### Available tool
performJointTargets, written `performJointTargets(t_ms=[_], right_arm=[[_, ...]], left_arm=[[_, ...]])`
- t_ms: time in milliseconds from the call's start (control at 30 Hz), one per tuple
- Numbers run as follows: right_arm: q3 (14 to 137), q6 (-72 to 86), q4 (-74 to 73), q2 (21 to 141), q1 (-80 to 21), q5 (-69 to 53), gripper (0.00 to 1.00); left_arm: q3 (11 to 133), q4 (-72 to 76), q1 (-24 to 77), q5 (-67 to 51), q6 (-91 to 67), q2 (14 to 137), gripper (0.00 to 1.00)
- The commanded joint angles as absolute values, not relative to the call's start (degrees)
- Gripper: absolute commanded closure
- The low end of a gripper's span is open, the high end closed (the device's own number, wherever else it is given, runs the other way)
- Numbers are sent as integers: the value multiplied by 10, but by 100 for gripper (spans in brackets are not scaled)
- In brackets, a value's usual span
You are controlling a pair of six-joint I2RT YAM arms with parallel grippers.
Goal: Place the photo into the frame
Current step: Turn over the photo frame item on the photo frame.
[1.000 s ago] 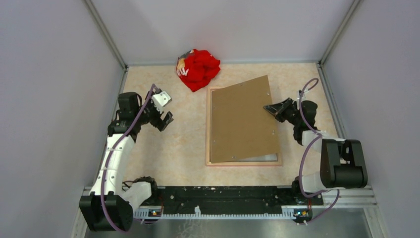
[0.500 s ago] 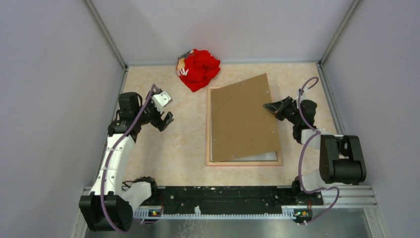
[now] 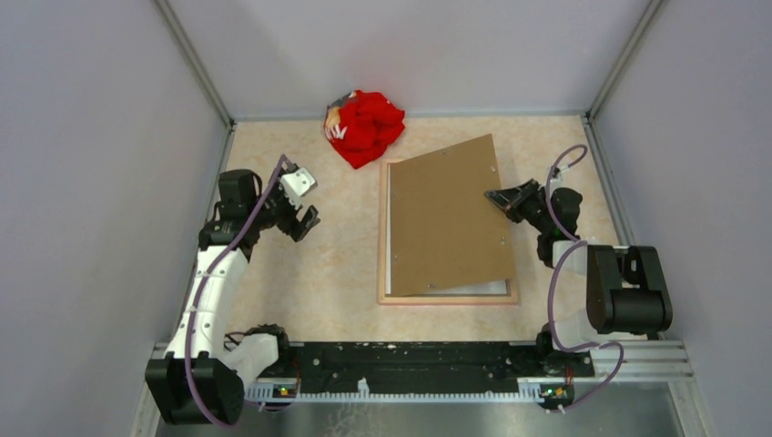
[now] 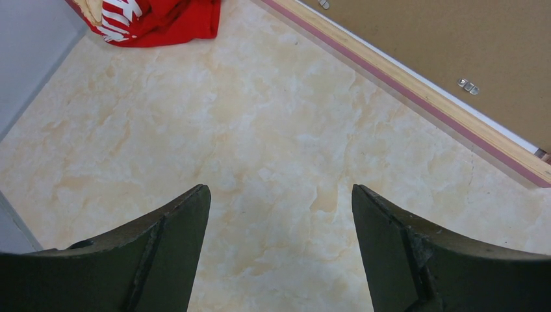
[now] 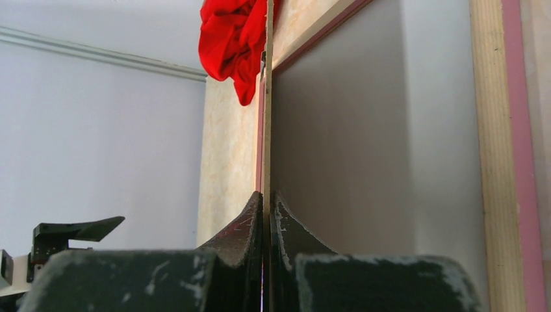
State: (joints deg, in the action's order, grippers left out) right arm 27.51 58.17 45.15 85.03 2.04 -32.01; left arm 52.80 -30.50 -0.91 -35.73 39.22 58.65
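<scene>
You have a marbled beige surface (image 3: 319, 273) with the frame (image 3: 446, 299) lying face down right of centre, light wood side up, pink showing along its outer edge. The brown hardboard panel (image 3: 443, 218) sits over the frame opening, skewed: its right edge is lifted and its far right corner overhangs the frame. A pale strip (image 3: 473, 289) shows inside the frame along the near and left sides under the panel. You cannot tell if that is the photo; no print is visible. A red cloth (image 3: 367, 126) lies bunched at the far edge, just beyond the frame's far left corner. Your right hand (image 5: 267, 198) is clamped on the panel's raised right edge, fingers pressed to both faces. Your left hand (image 4: 279, 195) has its fingers wide apart, over bare surface left of the frame, holding nothing.
</scene>
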Motion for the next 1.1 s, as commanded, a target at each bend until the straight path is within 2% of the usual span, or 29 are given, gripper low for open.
performJointTargets(t_ms=[0,567,933,967,1067], right_arm=[[272,575,523,850,23,-309,100],[258,552,504,861,4,-292,100],[261,504,402,832,-53,-197,100],[262,498,389,828,-55,-189,99],[270,481,352,816,-60,-174,78]], left_arm=[[524,-302,-6,-373,400,588,14],[519,-302,-3,-379,398,591,15],[515,-302,-2,-381,404,591,12],[514,-302,-2,-380,405,591,12],[511,-302,-3,-381,408,588,11]])
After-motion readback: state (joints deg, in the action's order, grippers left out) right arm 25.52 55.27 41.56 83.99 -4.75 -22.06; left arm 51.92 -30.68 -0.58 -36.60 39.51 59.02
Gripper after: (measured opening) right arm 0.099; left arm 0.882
